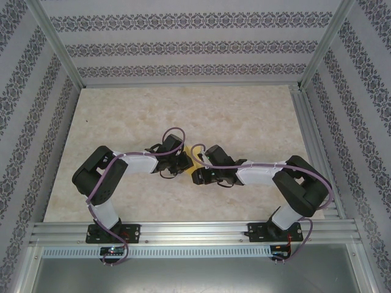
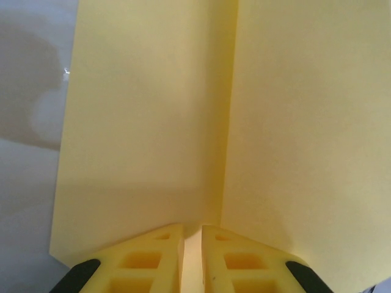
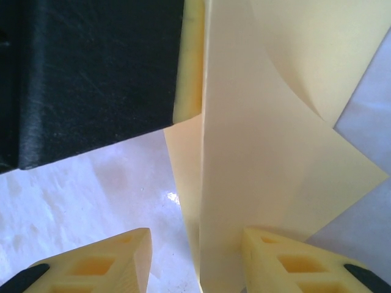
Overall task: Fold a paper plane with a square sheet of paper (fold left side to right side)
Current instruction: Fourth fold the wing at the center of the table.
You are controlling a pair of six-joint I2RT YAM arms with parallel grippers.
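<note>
The square sheet of paper [image 2: 153,122] is yellow and partly folded. In the left wrist view a straight crease runs lengthwise away from the left gripper [image 2: 192,259], with one panel lying to the left of the crease and another to its right. The sheet runs on beneath that gripper's yellow fingers. They stand almost together with a pale strip of paper showing in the gap, so the left gripper is part open over the sheet at the foot of the crease. From there the paper spreads forward and out to both sides of the gripper.

In the right wrist view the same sheet stands on edge. The left gripper's black body and one of its yellow fingers lie against the far end of the sheet's left face. The right gripper [image 3: 195,238] faces the left gripper from the opposite side, its jaws moderately wide on either side of the sheet's near edge. The paper touches the inner face of the right-hand finger, while a clear gap of bare table separates it from the other finger, so nothing is clamped there. Further up, a second layer curves over to the right and ends in a corner.

From above, a small patch of yellow shows just right of the left gripper's tip, between the two grippers. They meet nose to nose near the middle of the pale marbled table [image 1: 122,122].
</note>
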